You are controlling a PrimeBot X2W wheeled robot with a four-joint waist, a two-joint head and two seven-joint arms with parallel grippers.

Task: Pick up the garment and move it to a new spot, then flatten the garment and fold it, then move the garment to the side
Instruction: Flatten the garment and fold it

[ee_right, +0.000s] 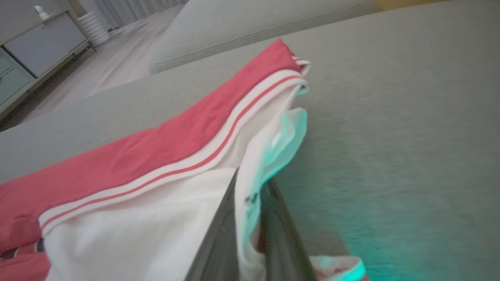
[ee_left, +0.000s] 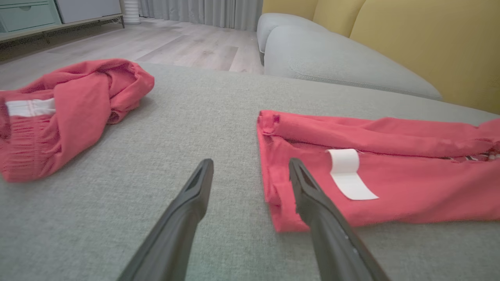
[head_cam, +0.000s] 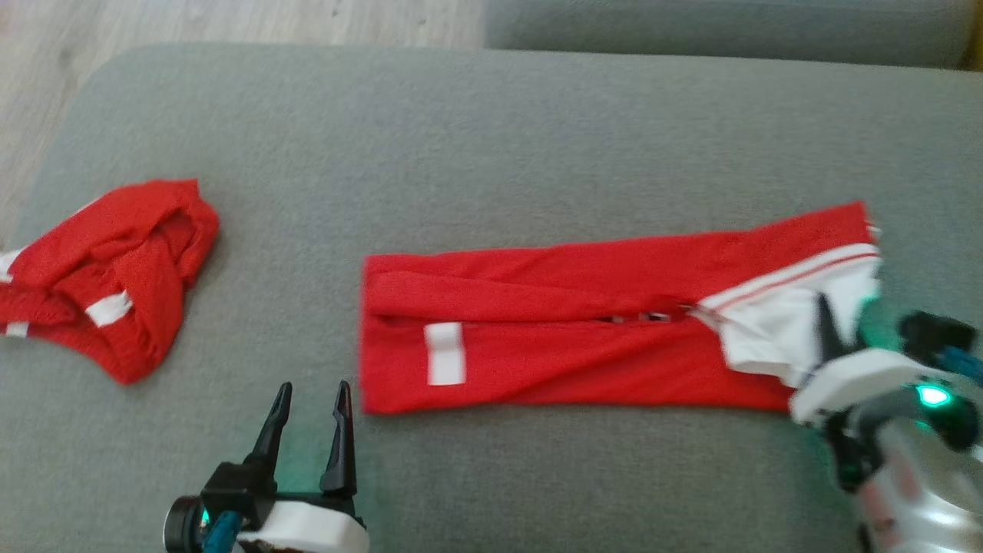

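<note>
Head view shows the long red jersey garment (head_cam: 584, 322), a flat strip with white ribbed trim, mid-frame on the grey woven cushion (head_cam: 491, 130). Flattening looks largely done; finishing the folding and moving it aside remain. At the right edge, the right gripper (ee_right: 250, 183) seems pinched on its thin white end, though blur hampers. At lower left, the left gripper (head_cam: 311, 392) gapes wide, empty.

Sofa cushion (head_cam: 491, 138): carries 2 garments.
Folded garment (head_cam: 576, 322): centre-right, lying lengthwise left to right.
Crumpled garment (head_cam: 107, 276): far left, well apart.
Left hand (head_cam: 313, 388): just before the folded garment's left end, between both garments.
Right hand (ee_right: 252, 187): at its right end, fabric between the fingers.
Second sofa seat (head_cam: 722, 23): behind.
</note>
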